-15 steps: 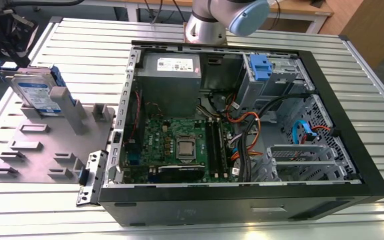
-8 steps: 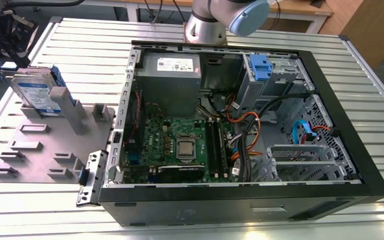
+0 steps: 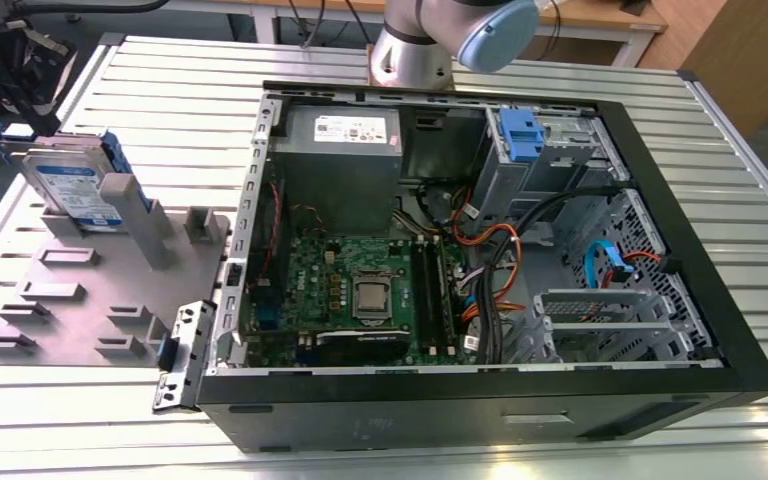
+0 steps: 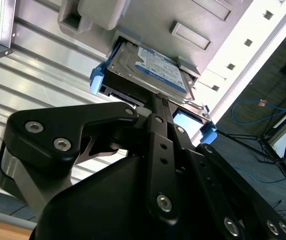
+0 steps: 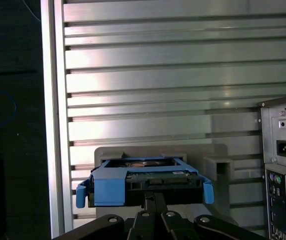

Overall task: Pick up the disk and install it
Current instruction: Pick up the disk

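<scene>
Disk point(image 3: 71, 185) first, since it's way over on the exterior view's left. It stands on edge in a slot of the grey holder plate point(image 3: 77, 300), blue rails on, well apart from the computer case point(image 3: 424, 410). Nothing's picked up yet, so I'd call this the approach part of the pick.

In the first wrist view the gripper point(image 5: 152, 196) lines up with the middle of the disk's blue-railed edge. It's near it, but I can't say it's touching. The claw looks pinched together with nothing in it, and it looks the same in the second wrist view.

Moving right, the case lies open on the slatted table point(image 3: 157, 90), with the power supply point(image 3: 344, 150) and motherboard point(image 3: 357, 290) showing. Further to the exterior view's right are the blue tab point(image 3: 520, 130) and a silver cage point(image 3: 611, 320). No idea from here which bay is the target.

My guess at what the grab needs: the claw opened wider than the disk is thick, squared up over its flat faces, and a straight pull so the rails don't snag the slot.
</scene>
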`<move>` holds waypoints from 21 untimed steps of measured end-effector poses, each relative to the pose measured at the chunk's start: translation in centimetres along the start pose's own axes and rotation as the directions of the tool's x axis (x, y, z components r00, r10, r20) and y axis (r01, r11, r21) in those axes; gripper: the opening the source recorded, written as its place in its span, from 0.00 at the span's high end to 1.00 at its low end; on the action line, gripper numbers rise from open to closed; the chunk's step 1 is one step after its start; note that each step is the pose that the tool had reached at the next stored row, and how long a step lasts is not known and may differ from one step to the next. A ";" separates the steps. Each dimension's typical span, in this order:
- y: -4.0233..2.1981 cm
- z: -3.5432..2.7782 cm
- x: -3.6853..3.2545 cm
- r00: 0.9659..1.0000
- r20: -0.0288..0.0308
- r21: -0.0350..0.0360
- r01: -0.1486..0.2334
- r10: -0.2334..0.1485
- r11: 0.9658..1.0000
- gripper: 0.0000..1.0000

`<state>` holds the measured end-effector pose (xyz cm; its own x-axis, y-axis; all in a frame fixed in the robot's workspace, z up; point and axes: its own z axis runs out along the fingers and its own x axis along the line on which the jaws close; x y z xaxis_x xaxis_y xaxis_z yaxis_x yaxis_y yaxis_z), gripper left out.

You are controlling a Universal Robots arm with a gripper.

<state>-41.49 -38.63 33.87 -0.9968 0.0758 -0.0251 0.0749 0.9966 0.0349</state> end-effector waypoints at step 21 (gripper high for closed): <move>0.00 0.00 0.00 0.998 -0.002 -0.002 0.060 -0.060 0.998 0.89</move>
<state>-41.49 -38.63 33.87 -0.9996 0.0161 -0.0252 0.0152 0.9993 0.0349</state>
